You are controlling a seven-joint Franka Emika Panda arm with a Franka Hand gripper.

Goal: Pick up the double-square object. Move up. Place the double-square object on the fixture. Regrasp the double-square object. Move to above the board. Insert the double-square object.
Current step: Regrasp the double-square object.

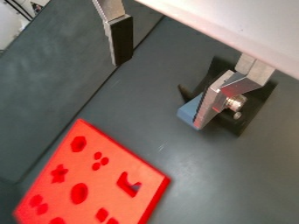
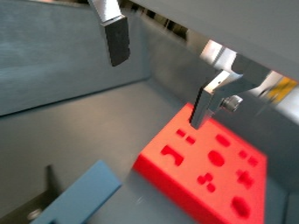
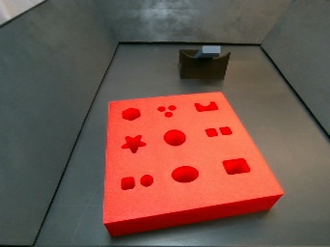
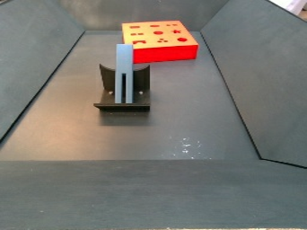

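The double-square object (image 4: 126, 70) is a slim grey-blue bar standing upright in the notch of the dark fixture (image 4: 124, 97). Both also show in a side view, the bar (image 3: 207, 50) on the fixture (image 3: 200, 66) at the far end. The red board (image 3: 180, 159) lies flat on the floor, also in a side view (image 4: 162, 42). My gripper (image 1: 163, 92) is open and empty, high above the floor, with the bar's end (image 1: 191, 110) beside one finger (image 1: 219, 101). In a wrist view the gripper (image 2: 158, 92) hangs with the board (image 2: 216, 171) off to one side and the bar (image 2: 84, 199) to the other. The gripper is out of both side views.
Grey walls (image 3: 58, 58) enclose the dark floor (image 4: 132, 135) on all sides. The board sits away from the fixture, with bare floor between them.
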